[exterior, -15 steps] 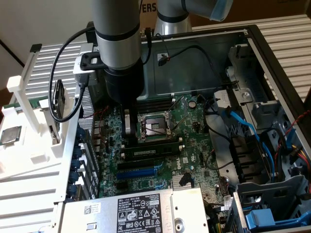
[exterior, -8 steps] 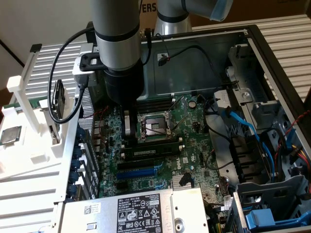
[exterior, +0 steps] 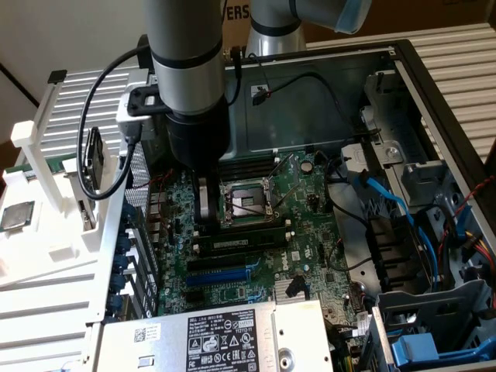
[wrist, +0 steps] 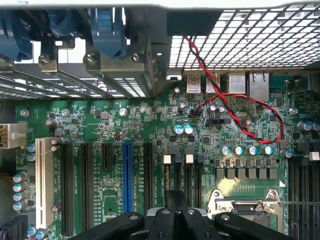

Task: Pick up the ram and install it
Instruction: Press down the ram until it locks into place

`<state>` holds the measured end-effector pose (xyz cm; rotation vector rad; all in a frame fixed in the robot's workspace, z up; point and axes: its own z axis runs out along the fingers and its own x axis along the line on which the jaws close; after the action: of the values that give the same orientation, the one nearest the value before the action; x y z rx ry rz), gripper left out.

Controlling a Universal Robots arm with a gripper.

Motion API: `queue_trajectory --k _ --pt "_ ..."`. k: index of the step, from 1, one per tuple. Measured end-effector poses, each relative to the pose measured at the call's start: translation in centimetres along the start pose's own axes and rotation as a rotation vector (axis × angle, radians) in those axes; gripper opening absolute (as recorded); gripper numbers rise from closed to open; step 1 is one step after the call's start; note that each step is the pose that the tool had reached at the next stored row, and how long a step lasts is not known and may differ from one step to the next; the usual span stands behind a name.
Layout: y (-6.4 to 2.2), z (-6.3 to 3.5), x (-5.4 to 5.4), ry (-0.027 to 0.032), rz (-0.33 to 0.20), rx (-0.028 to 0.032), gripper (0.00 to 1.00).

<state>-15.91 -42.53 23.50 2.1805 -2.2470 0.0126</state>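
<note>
As end effector (exterior: 204, 203) hovers closed, ram (exterior: 242, 241) seated just beside.

A red-black twisted wire (wrist: 240, 112) loops over the green motherboard (wrist: 125, 125).

This looks like a computer-assembly test bench in a robotics lab or workshop. An opened desktop computer case (exterior: 434, 85) lies on its side across the middle of the frame, its green motherboard (exterior: 310, 201) exposed with loose blue cables (exterior: 387, 203) at the right. A white 3D-printed parts rack (exterior: 54, 194) stands at the left edge, a processor chip (exterior: 17, 216) resting on it. A cardboard box (exterior: 236, 23) sits at the top, behind the robot arm (exterior: 182, 46).
</note>
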Motion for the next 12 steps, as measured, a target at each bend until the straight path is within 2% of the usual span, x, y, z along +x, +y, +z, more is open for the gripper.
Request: queue_trajectory --k 12 --pt "0.0 0.49 0.0 0.0005 0.0 0.002 0.11"
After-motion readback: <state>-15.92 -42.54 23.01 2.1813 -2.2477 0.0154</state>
